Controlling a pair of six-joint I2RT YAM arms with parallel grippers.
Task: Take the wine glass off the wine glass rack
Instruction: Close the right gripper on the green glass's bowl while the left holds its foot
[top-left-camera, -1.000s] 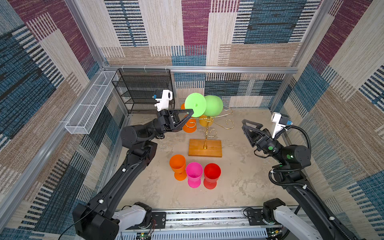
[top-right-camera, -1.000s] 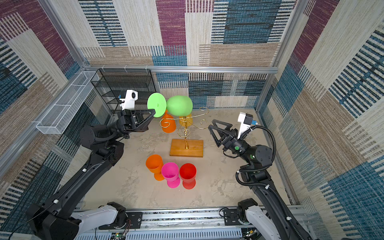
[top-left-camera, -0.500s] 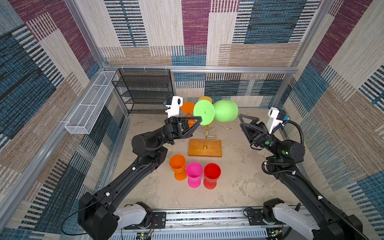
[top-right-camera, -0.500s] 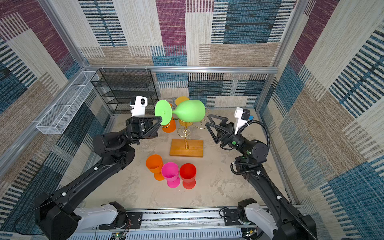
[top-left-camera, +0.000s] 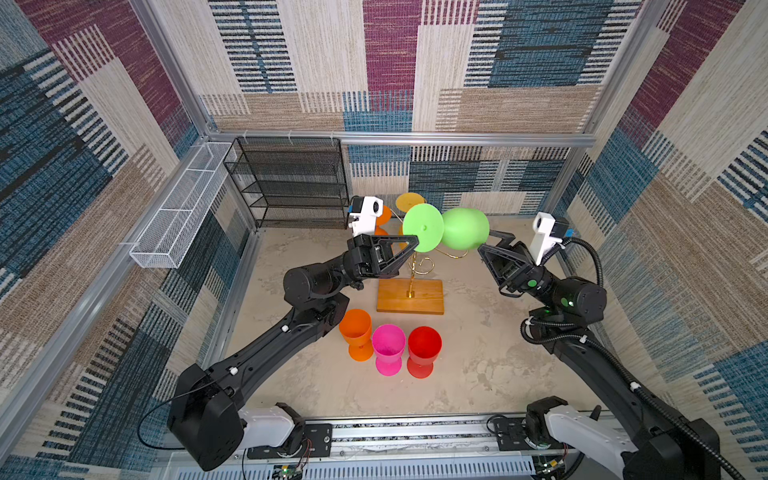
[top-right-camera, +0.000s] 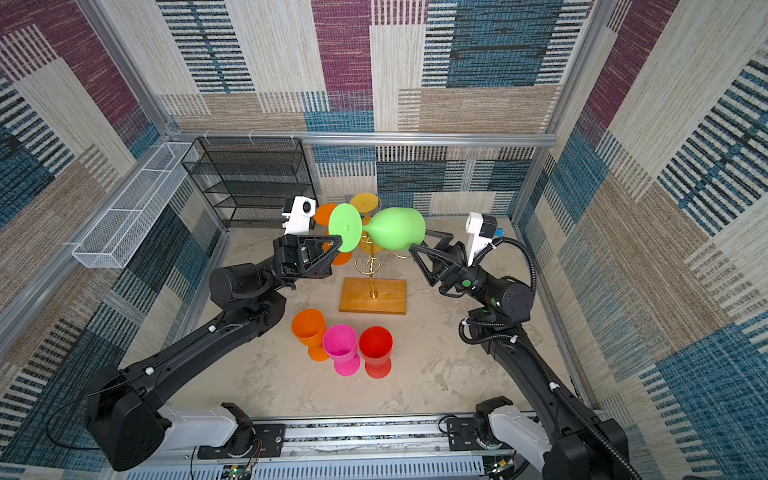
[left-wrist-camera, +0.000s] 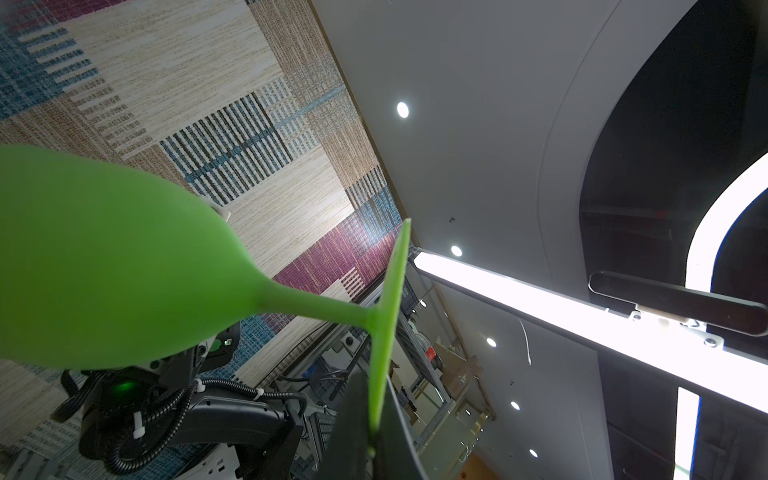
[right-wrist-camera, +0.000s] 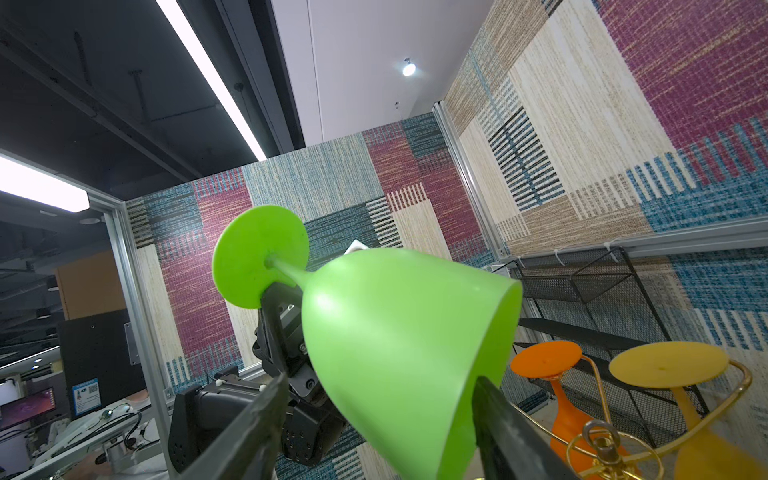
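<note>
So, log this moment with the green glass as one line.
left hand: shut on green glass foot | right hand: open around bowl | state: off rack

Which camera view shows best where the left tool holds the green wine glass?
The left wrist view: the left tool pinches the green wine glass by its foot rim, seen edge-on. Both top views show the same grip, only small. In the right wrist view the bowl hides part of that tool.

wine glass (top-left-camera: 461, 235): green | wine glass rack (top-left-camera: 399, 297): gold | shelf (top-left-camera: 291, 183): black mesh
</note>
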